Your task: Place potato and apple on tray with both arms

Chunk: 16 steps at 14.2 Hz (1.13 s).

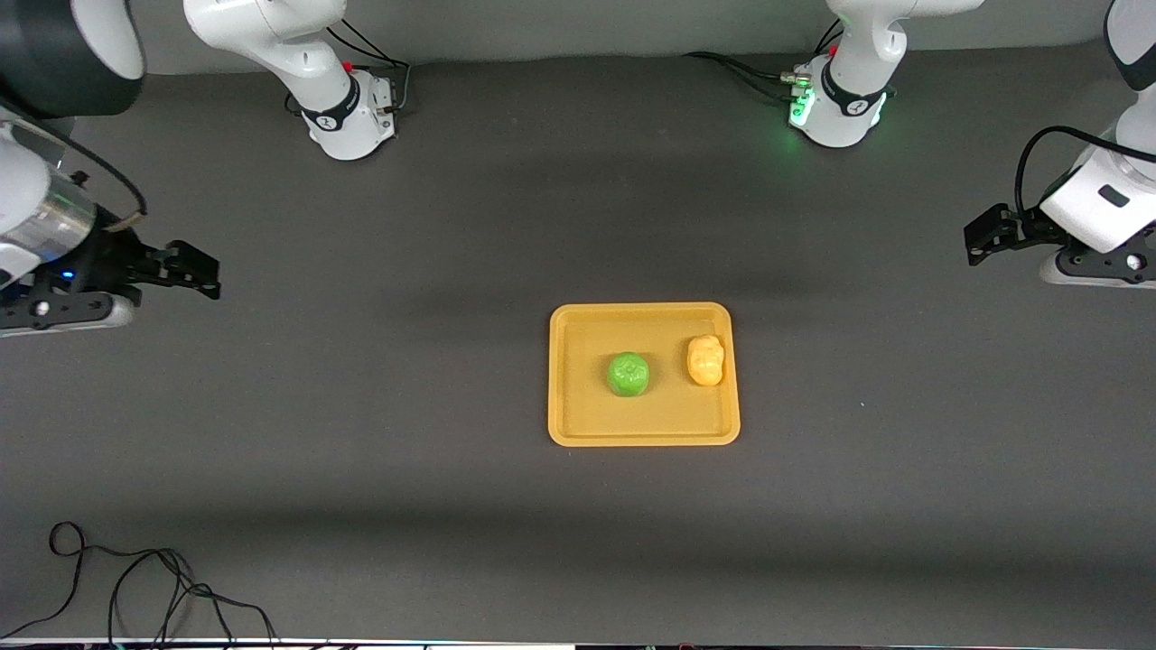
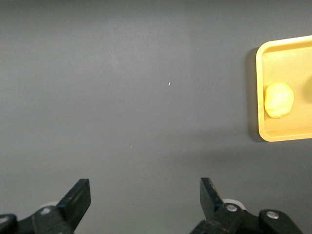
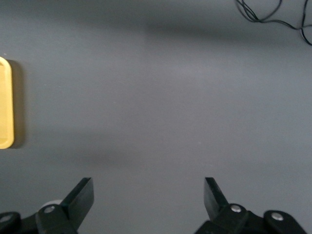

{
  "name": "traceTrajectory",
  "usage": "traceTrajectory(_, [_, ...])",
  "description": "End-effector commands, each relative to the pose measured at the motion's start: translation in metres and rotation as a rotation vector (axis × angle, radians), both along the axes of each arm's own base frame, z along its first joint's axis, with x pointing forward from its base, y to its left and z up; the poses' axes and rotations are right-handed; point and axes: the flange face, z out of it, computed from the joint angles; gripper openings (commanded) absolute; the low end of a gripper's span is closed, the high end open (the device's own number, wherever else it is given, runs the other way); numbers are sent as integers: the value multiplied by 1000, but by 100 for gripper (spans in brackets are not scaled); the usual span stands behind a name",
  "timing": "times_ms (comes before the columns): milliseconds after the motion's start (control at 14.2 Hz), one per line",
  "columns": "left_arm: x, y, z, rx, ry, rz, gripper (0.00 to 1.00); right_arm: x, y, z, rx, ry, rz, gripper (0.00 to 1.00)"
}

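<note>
The orange-yellow tray [image 1: 643, 430] lies mid-table. The green apple [image 1: 629, 374] sits on it near its middle. The yellow potato [image 1: 705, 360] sits on it beside the apple, toward the left arm's end. My left gripper [image 1: 983, 235] is open and empty, raised over bare table at the left arm's end; its wrist view [image 2: 145, 195] shows the potato [image 2: 278, 100] and the tray's rim [image 2: 273, 135]. My right gripper [image 1: 200, 273] is open and empty, raised over bare table at the right arm's end; its wrist view [image 3: 147, 195] shows the tray's edge [image 3: 5, 105].
A loose black cable [image 1: 144, 578] lies on the table near the front camera at the right arm's end; it also shows in the right wrist view [image 3: 273, 13]. The two arm bases [image 1: 348, 117] stand along the table's farthest edge.
</note>
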Motion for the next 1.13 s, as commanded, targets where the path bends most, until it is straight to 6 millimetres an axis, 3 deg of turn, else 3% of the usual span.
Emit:
traceTrajectory(0, [-2, 0, 2, -1, -1, 12, 100, -8, -28, 0, 27, -14, 7, 100])
traceTrajectory(281, [-2, 0, 2, -1, 2, 11, 100, -10, -60, 3, 28, -9, -18, 100])
traceTrajectory(1055, [-2, 0, 2, -14, 5, 14, 100, -21, -64, 6, 25, 41, -107, 100])
